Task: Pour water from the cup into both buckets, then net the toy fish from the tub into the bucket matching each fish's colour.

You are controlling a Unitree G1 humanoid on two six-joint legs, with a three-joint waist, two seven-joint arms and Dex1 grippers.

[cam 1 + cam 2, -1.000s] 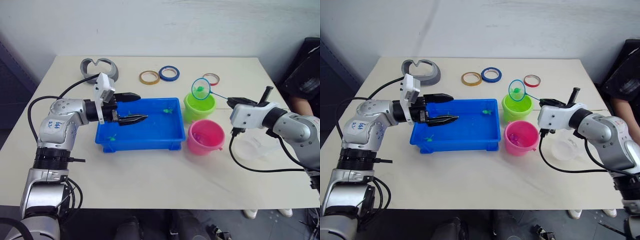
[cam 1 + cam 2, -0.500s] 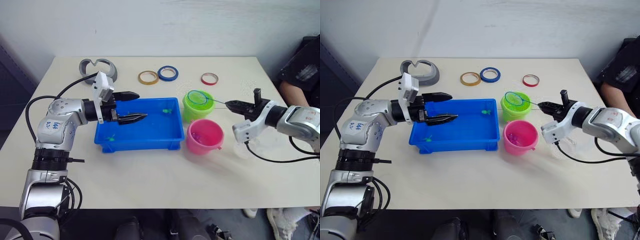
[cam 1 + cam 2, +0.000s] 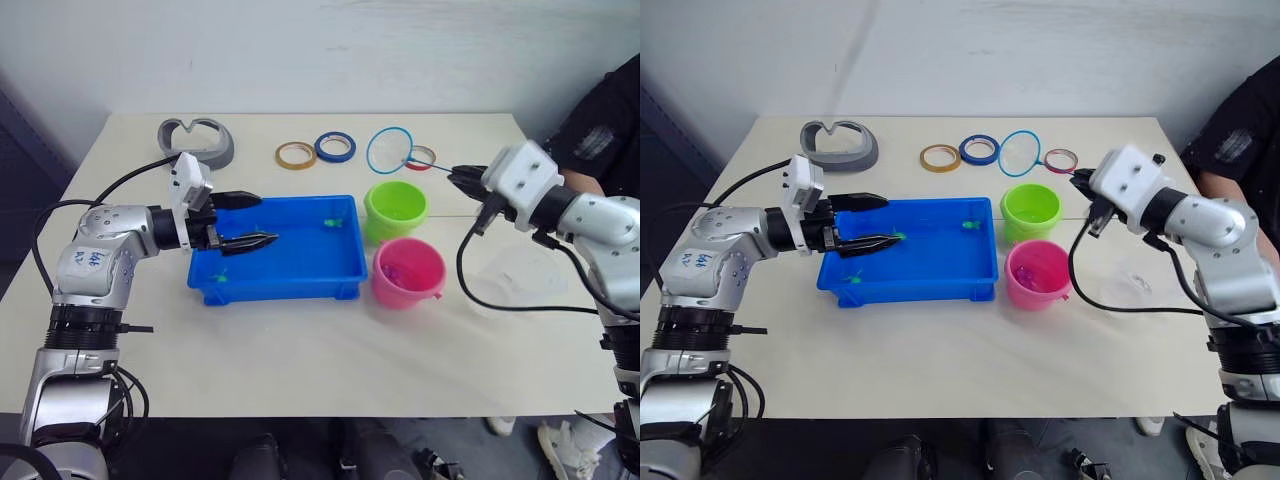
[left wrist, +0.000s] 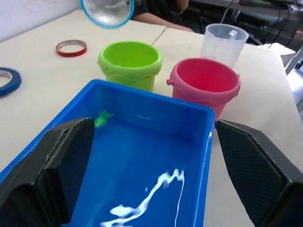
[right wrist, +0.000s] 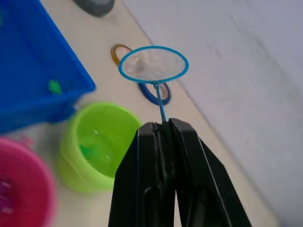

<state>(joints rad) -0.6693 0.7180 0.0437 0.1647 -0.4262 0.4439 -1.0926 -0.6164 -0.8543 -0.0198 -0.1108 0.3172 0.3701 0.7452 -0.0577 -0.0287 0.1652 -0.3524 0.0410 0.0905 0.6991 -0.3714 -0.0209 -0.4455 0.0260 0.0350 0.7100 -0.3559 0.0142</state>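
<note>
We see the shallow rectangular bright blue plastic tub (image 3: 280,262) at the centre of the frame, holding water and tiny green plastic toy fish (image 3: 332,221), one near its upper right corner. Just to its right stands the lime green round plastic bucket (image 3: 396,210), with a green fish (image 5: 86,151) inside, and touching it below sits the bright pink round plastic bucket (image 3: 408,273). The thin blue ring net (image 3: 389,150) hangs tilted above the green bucket, its slim handle pinched in our right tool (image 3: 462,178). The clear plastic cup (image 4: 222,44) stands upright at the right, beyond the pink bucket.
</note>
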